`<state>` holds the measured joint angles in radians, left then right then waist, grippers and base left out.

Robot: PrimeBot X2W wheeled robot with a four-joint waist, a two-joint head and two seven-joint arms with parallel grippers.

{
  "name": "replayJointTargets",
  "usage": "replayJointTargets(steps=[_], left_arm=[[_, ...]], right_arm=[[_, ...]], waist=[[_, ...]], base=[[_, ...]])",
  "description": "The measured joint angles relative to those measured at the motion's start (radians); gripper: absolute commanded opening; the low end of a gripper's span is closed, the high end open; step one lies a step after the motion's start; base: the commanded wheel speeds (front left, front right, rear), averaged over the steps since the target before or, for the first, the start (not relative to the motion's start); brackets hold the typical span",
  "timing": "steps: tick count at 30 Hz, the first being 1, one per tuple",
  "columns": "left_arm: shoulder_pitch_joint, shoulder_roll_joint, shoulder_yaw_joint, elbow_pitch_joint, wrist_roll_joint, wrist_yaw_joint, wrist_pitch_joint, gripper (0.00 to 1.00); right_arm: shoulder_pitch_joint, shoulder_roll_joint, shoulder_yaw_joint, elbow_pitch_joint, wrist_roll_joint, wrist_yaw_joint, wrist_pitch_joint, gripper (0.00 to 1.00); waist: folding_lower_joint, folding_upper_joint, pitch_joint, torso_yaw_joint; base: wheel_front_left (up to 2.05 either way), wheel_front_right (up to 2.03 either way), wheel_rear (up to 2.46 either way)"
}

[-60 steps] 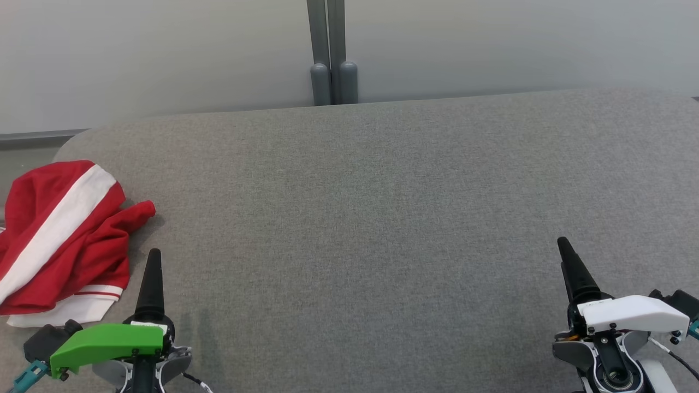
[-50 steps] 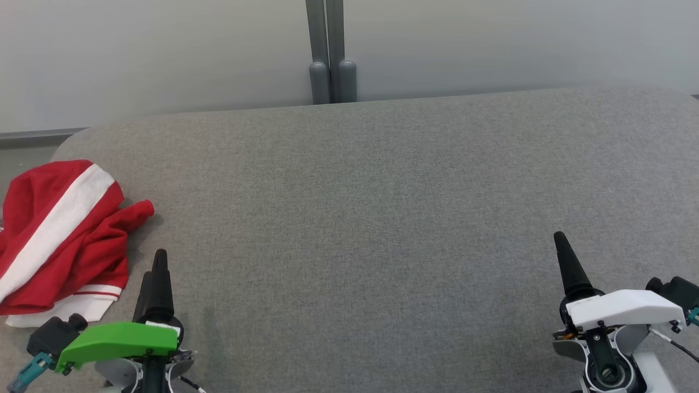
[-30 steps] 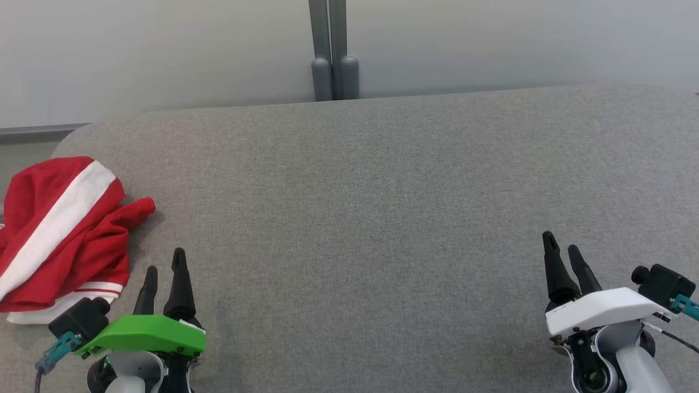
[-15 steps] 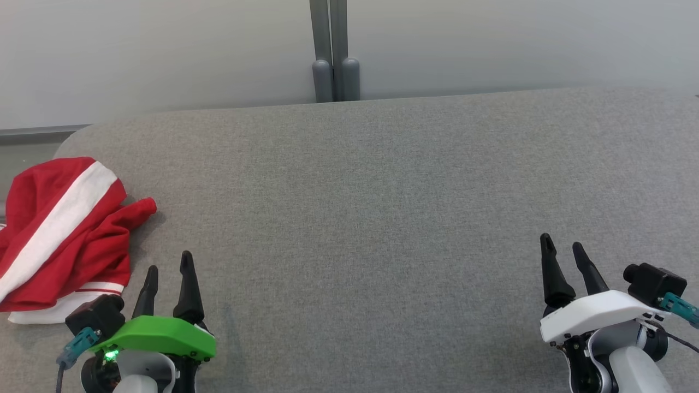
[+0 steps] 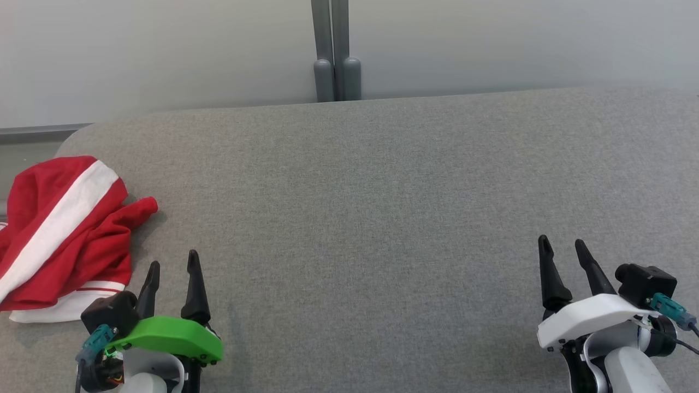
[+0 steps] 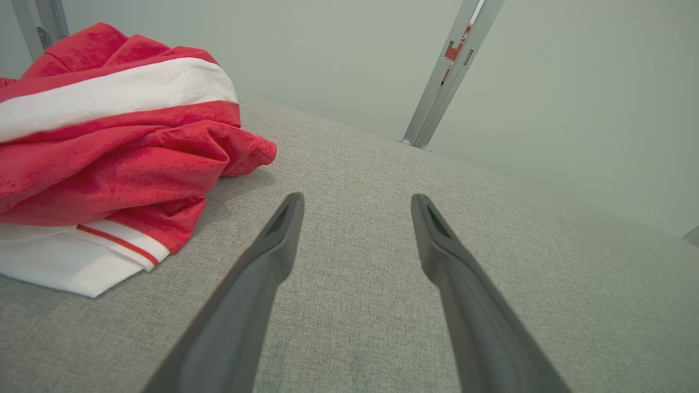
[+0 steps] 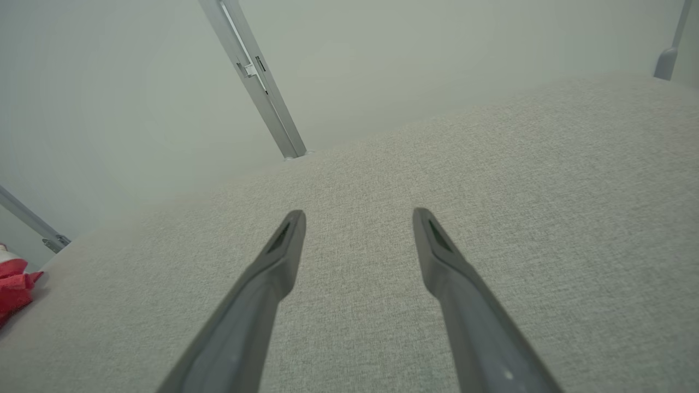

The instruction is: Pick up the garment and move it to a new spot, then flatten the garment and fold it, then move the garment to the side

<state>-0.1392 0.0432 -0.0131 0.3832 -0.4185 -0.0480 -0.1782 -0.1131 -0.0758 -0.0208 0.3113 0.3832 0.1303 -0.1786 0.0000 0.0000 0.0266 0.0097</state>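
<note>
Beside spread left fingers (image 5: 195,289) lies a crumpled red-and-white garment (image 5: 87,240); right fingers (image 5: 549,278) gape too.

Robot test lab, by the look: grey fabric-covered work surface (image 5: 382,191) backed by plain pale partition panels (image 5: 164,49) joined at a grey metal post (image 5: 333,49).

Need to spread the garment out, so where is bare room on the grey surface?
The grey fabric tabletop lies bare from the crumpled red-and-white garment at its left edge to the right gripper. Crowded only there, beside the left gripper.
</note>
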Motion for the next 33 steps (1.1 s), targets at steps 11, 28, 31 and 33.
replayJointTargets(steps=[11, 28, 31, 33], left_arm=[[0.000, 0.001, -0.010, 0.000, 0.093, 0.010, -0.026, 1.00], [0.004, 0.002, -0.014, 0.007, 0.190, 0.018, -0.059, 1.00], [0.004, 0.002, -0.015, 0.010, 0.212, 0.019, -0.066, 1.00], [0.004, 0.002, -0.017, 0.011, 0.226, 0.019, -0.069, 1.00]], right_arm=[[0.000, 0.006, -0.017, 0.019, -0.104, 0.000, -0.024, 1.00], [-0.004, 0.016, -0.037, 0.038, -0.228, 0.000, -0.058, 1.00], [-0.004, 0.017, -0.038, 0.038, -0.251, 0.000, -0.063, 1.00], [-0.004, 0.018, -0.038, 0.040, -0.266, 0.000, -0.068, 1.00]], waist=[[0.0000, 0.0000, -0.002, 0.005], [0.0000, 0.0000, -0.005, 0.010], [0.0000, 0.0000, -0.006, 0.010], [0.0000, 0.0000, -0.006, 0.011]], base=[[0.00, 0.00, 0.00], [0.00, 0.00, 0.00], [0.00, 0.00, 0.00], [0.00, 0.00, 0.00]])
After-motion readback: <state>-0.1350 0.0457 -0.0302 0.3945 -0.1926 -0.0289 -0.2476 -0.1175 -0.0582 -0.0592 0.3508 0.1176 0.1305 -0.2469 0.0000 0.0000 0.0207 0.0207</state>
